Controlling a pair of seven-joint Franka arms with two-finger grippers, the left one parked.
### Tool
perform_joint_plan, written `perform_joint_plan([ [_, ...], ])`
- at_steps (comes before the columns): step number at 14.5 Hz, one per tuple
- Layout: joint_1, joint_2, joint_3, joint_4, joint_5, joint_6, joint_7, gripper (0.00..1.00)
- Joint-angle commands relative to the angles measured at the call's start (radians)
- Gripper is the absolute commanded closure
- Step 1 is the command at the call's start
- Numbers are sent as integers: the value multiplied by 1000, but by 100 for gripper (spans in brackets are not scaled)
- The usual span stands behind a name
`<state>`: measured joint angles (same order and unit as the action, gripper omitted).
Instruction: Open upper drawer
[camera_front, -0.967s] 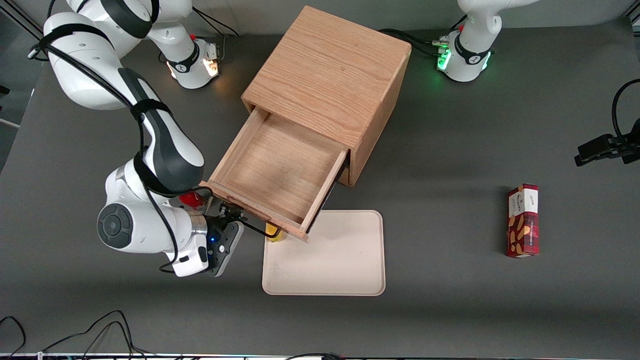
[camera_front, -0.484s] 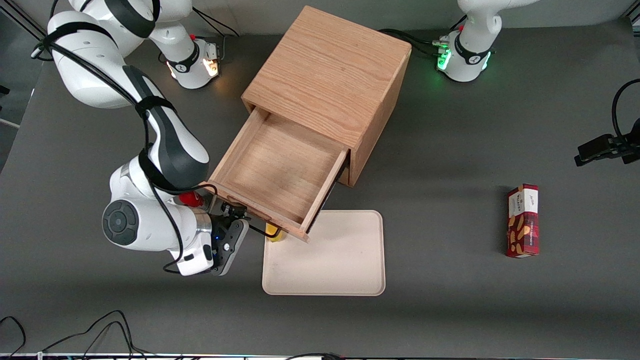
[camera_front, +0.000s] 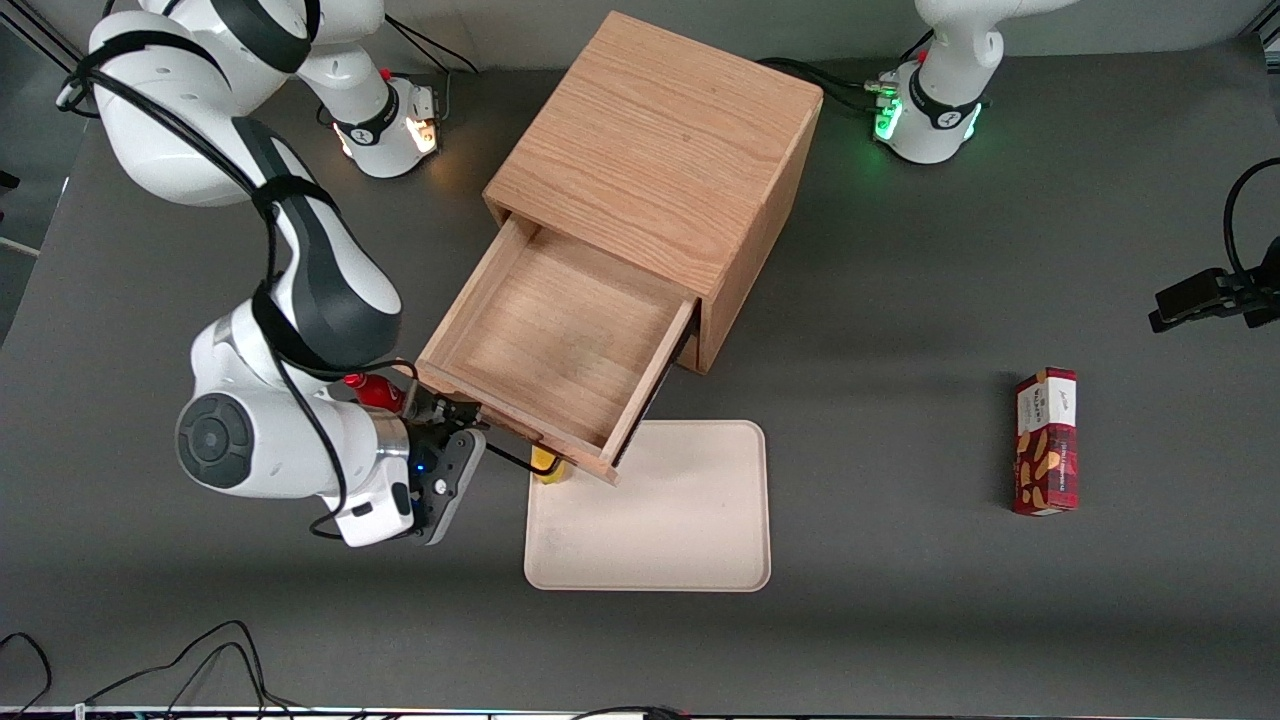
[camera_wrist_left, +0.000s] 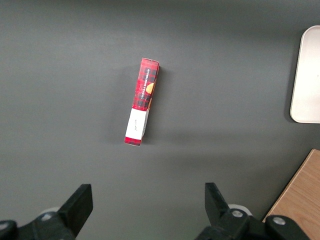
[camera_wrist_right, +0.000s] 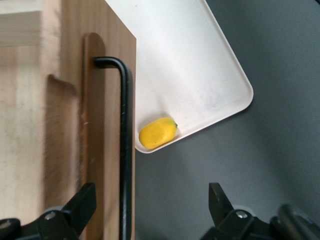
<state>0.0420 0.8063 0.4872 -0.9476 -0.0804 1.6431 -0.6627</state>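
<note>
The upper drawer (camera_front: 560, 330) of the oak cabinet (camera_front: 655, 150) stands pulled far out, its shallow wooden tray bare inside. Its black wire handle (camera_front: 508, 459) runs along the drawer front (camera_wrist_right: 102, 130), which faces the front camera. My right gripper (camera_front: 465, 422) is at the end of that handle nearest the working arm's end of the table. It is open: in the right wrist view the handle (camera_wrist_right: 125, 150) passes between the wide-spread fingers of the gripper (camera_wrist_right: 151, 195), close to one finger and touching neither. The lower drawer is hidden under the upper one.
A cream tray (camera_front: 660, 520) lies on the table just nearer the front camera than the drawer, with a small yellow fruit (camera_wrist_right: 157, 133) in the corner under the drawer front. A red snack box (camera_front: 1046, 440) lies toward the parked arm's end.
The right arm's wrist has barely moved, with the gripper staying at the handle. The drawer is pulled out just as far as before.
</note>
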Motion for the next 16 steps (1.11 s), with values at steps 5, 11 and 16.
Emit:
perform_joint_plan([
  [5,-74,-221,-10,-9,-9,-210,46,0],
  [11,-276,-579,4,-394,11,-209,120,0],
  [16,-404,-895,2,-744,54,-69,291,0],
])
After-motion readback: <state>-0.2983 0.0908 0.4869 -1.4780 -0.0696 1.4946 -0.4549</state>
